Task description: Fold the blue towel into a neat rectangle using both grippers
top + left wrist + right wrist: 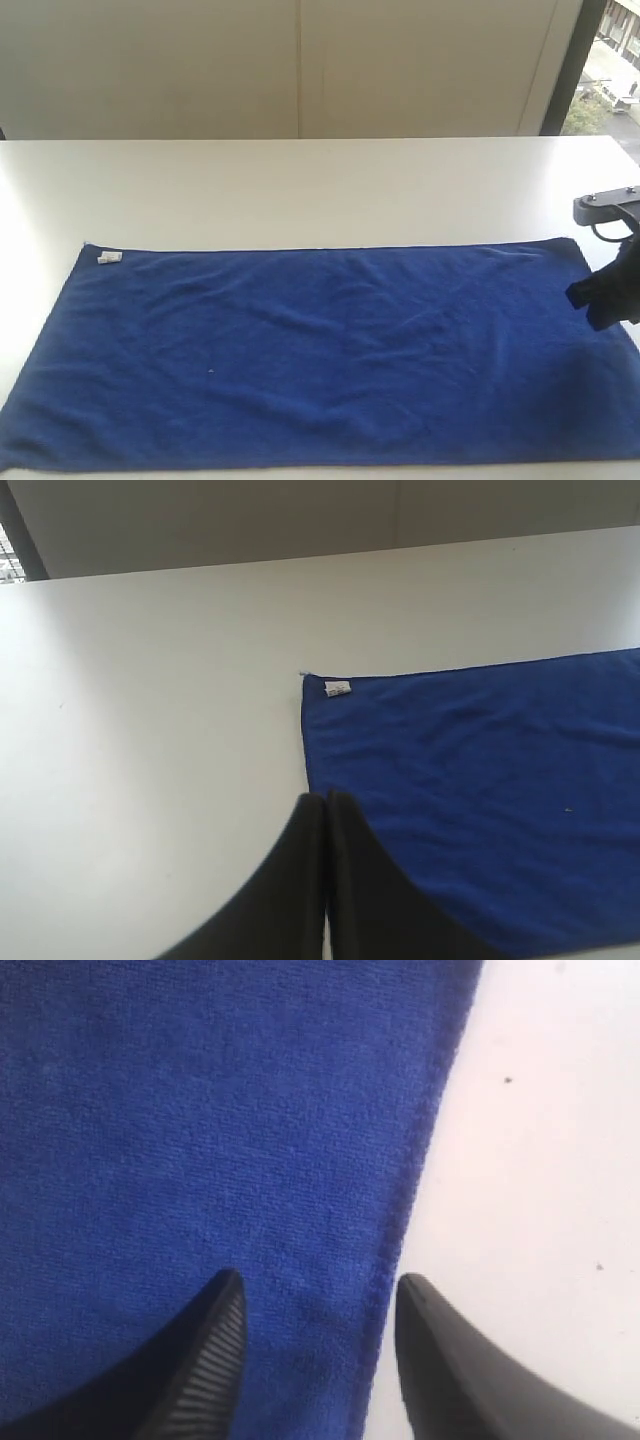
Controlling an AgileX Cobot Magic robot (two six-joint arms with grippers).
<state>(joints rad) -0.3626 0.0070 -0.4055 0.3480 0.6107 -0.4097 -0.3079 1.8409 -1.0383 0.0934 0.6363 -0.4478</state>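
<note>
The blue towel [320, 355] lies spread flat on the white table, a long rectangle with its small white tag [109, 258] at the far left corner. My right gripper [603, 295] hovers low over the towel's right edge, open; in the right wrist view [320, 1290] one finger is above the cloth [200, 1110] and the other above bare table, straddling the hem. My left gripper [326, 802] is shut with nothing in it, held high and pointing nearly level, with the towel's left edge [470, 780] and tag [338, 689] some way ahead of it. It is outside the exterior view.
The white table [300, 190] stretches behind the towel to a beige wall. A window [610, 60] shows at the far right. The towel's front edge lies near the table's front edge.
</note>
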